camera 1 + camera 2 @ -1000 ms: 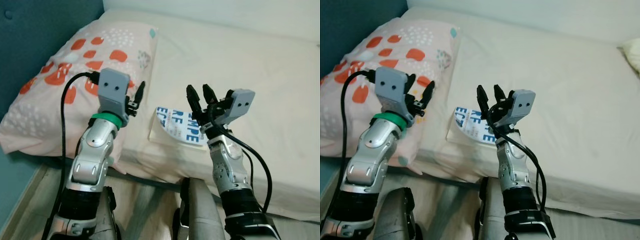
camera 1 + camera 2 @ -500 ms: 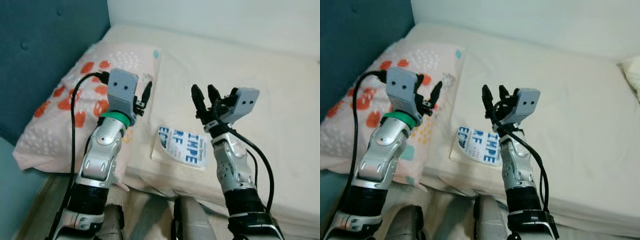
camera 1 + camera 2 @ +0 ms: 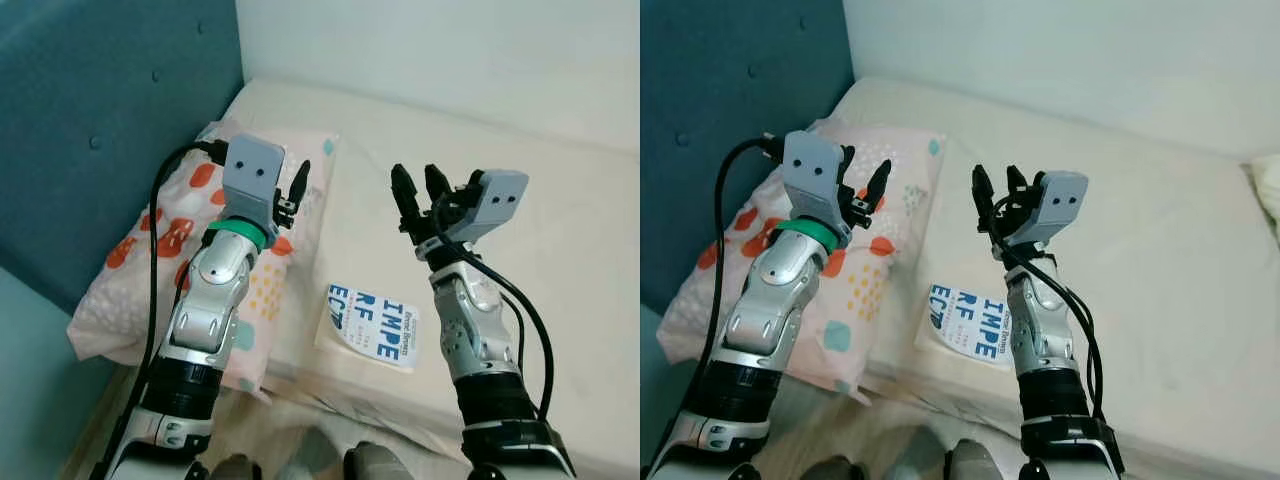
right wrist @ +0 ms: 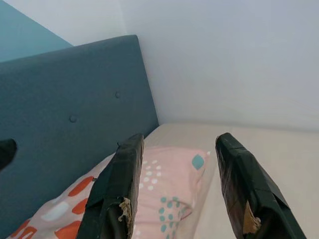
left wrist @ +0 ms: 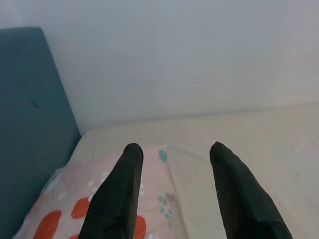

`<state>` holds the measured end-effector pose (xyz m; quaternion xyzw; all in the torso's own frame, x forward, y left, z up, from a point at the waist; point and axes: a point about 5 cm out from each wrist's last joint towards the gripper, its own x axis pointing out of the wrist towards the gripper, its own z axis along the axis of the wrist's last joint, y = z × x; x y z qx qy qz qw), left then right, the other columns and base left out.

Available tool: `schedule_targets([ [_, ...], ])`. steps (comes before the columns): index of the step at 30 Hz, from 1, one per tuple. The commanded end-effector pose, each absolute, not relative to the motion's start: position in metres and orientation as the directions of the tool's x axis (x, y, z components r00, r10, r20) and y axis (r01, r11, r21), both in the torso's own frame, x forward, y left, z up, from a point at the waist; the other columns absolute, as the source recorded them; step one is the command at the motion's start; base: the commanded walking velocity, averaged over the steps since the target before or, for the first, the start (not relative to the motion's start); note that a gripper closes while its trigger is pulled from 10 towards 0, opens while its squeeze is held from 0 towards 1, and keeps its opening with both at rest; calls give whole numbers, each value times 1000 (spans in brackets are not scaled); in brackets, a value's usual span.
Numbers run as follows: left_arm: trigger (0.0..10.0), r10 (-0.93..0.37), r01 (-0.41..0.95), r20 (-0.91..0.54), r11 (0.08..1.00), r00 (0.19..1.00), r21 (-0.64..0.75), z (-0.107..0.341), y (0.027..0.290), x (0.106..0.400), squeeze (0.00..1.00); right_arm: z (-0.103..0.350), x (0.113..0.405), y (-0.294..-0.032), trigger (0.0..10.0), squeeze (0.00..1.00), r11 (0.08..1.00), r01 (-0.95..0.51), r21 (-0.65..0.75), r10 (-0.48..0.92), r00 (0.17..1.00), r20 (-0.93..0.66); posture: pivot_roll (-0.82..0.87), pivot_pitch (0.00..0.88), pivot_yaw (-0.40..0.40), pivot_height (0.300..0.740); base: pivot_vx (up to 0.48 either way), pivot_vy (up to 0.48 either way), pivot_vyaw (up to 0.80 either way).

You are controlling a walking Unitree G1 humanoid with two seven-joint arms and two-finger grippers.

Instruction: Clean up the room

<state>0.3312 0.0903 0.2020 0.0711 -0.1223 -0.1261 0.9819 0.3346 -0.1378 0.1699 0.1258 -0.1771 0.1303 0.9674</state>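
Both grippers, left [image 3: 297,186] and right [image 3: 419,189], stay raised over the bed [image 3: 560,260], fingers spread, holding nothing. The view has risen since earlier, showing more headboard [image 3: 110,130]. The book [image 3: 372,326] lies flat beside the pillow [image 3: 175,250].

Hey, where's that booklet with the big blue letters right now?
In the left eye view the booklet lies flat on the bed near its front edge, just right of the patterned pillow, below and between the two raised grippers.
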Motion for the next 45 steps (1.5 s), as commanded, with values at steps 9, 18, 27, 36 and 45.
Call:
schedule_targets([
  [9,10000,-269,238,198,957,943,168,194,88,331,0,168,335,-133,10000,0,941,-300,158,227,903,363,0,0,-15,740,0,0,0],
  [18,10000,-265,233,203,958,943,168,195,89,333,0,172,337,-129,10000,0,939,-307,156,231,898,376,-2,0,-10,740,0,0,0],
  [27,10000,-264,232,202,958,943,165,195,89,333,0,171,336,-130,10000,0,941,-299,157,223,900,375,-2,0,-9,740,0,0,0],
  [36,10000,-241,215,169,964,956,159,187,97,336,0,171,338,-129,10000,0,945,-284,163,206,902,378,-4,0,3,740,0,0,0],
  [45,10000,-218,195,169,970,961,145,186,98,339,0,170,337,-132,10000,0,947,-284,149,212,904,370,-11,0,-9,740,0,0,0],
])
